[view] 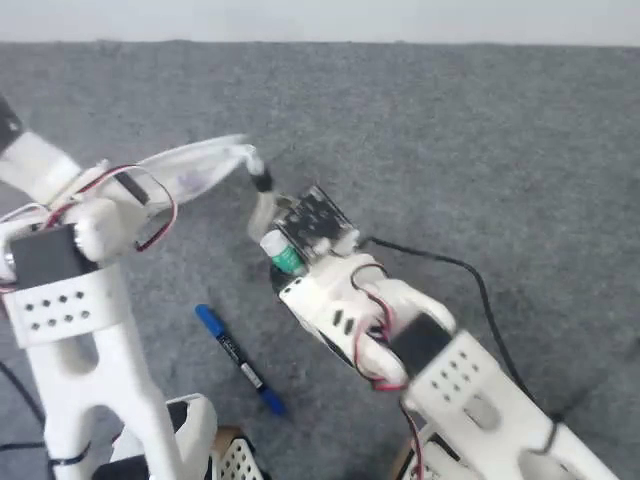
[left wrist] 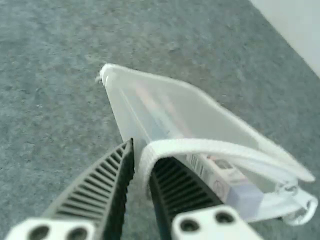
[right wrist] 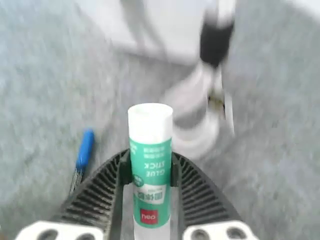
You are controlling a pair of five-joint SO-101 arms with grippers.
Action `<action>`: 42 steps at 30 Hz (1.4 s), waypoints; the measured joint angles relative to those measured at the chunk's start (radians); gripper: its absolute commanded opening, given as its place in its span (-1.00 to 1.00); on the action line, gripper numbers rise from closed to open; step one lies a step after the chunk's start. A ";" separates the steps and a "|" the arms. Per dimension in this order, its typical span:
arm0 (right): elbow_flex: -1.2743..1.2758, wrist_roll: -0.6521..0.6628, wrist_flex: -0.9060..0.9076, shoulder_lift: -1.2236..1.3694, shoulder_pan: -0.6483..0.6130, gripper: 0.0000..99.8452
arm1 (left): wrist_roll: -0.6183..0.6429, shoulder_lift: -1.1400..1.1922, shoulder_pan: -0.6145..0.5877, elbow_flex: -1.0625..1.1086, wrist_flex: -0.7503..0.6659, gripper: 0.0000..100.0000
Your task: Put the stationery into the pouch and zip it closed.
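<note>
A clear plastic pouch (left wrist: 185, 125) with stationery inside is lifted off the grey carpet, my left gripper (left wrist: 142, 172) shut on the white edge of its mouth. In the high view the pouch (view: 200, 165) hangs at the left arm's tip. My right gripper (right wrist: 150, 172) is shut on a green and white glue stick (right wrist: 150, 165), held just short of the pouch's strap and zip end. The glue stick (view: 282, 252) shows at the right arm's tip in the high view. A blue pen (view: 240, 360) lies on the carpet between the arms.
Grey carpet (view: 480, 130) spreads in all directions, open toward the back and right. A black cable (view: 470, 275) runs along the right arm. The arms' white bases (view: 190, 440) stand at the near edge.
</note>
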 measured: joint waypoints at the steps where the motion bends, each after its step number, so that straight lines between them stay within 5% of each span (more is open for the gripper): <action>1: 0.023 0.000 -0.021 -0.044 0.000 -0.99 | 0.000 0.000 0.015 -0.018 0.009 -0.98; 11: 0.287 0.000 -0.319 -0.476 0.000 -0.99 | -0.098 0.081 0.204 -0.293 0.212 -0.98; 20: 0.489 0.000 -0.717 -0.727 0.002 -0.99 | -0.114 0.285 0.206 -0.356 0.216 -0.98; 29: 0.506 0.000 -1.054 -0.565 0.003 -0.99 | -0.114 0.285 0.206 -0.356 0.216 -0.98; 42: 0.264 0.000 -1.287 -0.066 0.000 -0.99 | -0.114 0.285 0.206 -0.354 0.216 -0.98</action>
